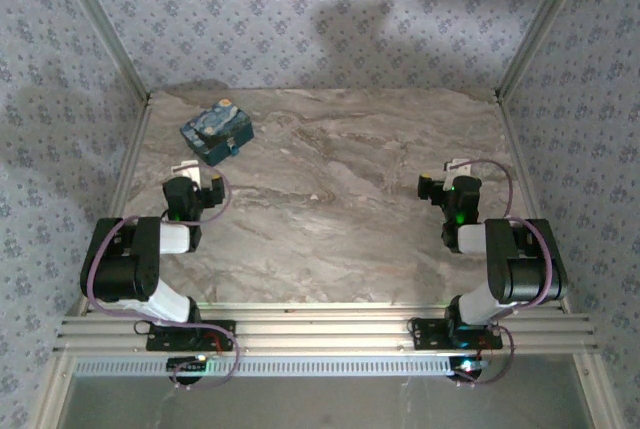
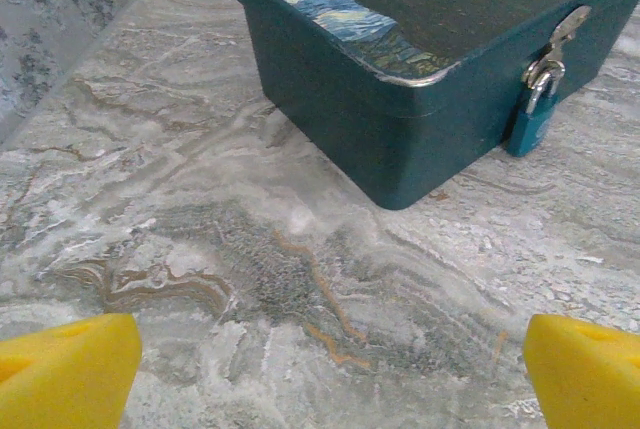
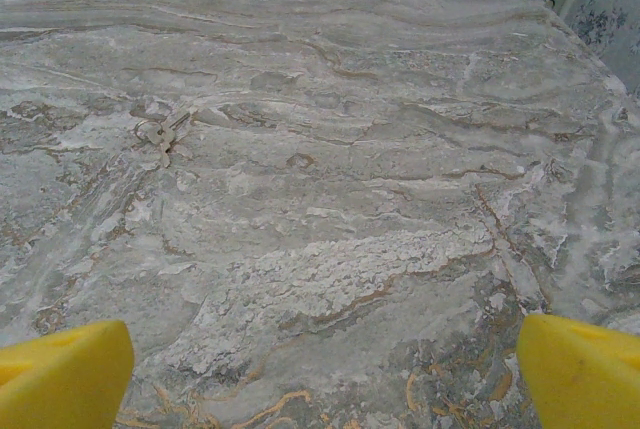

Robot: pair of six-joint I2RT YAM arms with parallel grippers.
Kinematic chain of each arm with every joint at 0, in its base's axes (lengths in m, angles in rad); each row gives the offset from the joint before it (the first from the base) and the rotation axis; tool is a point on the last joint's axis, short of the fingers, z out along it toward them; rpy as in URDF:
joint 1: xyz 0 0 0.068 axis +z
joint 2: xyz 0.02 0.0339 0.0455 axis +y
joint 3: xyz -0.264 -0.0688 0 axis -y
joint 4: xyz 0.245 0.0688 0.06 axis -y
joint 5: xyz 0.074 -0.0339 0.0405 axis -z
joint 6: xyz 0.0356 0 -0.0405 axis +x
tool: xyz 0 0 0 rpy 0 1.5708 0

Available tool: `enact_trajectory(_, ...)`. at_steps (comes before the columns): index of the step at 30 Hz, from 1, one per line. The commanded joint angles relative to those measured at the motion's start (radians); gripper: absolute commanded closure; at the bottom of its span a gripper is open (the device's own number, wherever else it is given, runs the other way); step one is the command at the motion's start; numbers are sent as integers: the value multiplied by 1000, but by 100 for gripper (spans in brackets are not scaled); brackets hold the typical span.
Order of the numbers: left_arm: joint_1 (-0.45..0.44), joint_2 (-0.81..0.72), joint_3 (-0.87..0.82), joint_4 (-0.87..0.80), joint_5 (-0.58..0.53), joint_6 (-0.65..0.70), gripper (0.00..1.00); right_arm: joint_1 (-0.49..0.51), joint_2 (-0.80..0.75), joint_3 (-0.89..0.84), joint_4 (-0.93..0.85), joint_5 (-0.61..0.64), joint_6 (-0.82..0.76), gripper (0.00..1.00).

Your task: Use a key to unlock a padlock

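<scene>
**Placement.** We find a dark teal tin box with a starry-night painted lid standing near the far left corner of the marble-patterned desk. A small teal padlock with a silver shackle hangs through the silver metal hasp on the box's front wall, so in our judgement the lid is still locked. The padlock body hangs down close to the desk.

A small pale metallic object lies flat on the desk ahead of the right gripper. We take it for the key but cannot confirm this.

**Grippers.** The left gripper faces the box with its jaws spread wide and holds nothing. The right gripper is likewise spread and empty. We judge both are ready for a first pick.

**Count.** One box, one padlock, one hasp, one probable key, two grippers.
</scene>
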Motion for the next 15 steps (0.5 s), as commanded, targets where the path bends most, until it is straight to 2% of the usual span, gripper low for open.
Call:
enact_trajectory(1,16,-10,19,12,40,-15,2,-11,6,17,-11,-14,-8,0)
enact_trajectory(3,16,-37,46,-45,17,-27,2,-13,6,18,-11,-18,-7,0)
enact_trajectory(6,19,-115,214,-387,-17,-45,2,-16,6,16,-11,-23,-6,0)
enact_trajectory(11,36,-123,448,-669,-12,-170,2,-21,4,14,-8,-36,-4,0)
enact_trajectory(13,65,-76,578,-814,27,-260,2,-26,3,14,-7,-55,-2,0)
enact_trajectory(15,105,-16,698,-929,114,-352,2,-27,-13,22,-33,-71,-4,0)
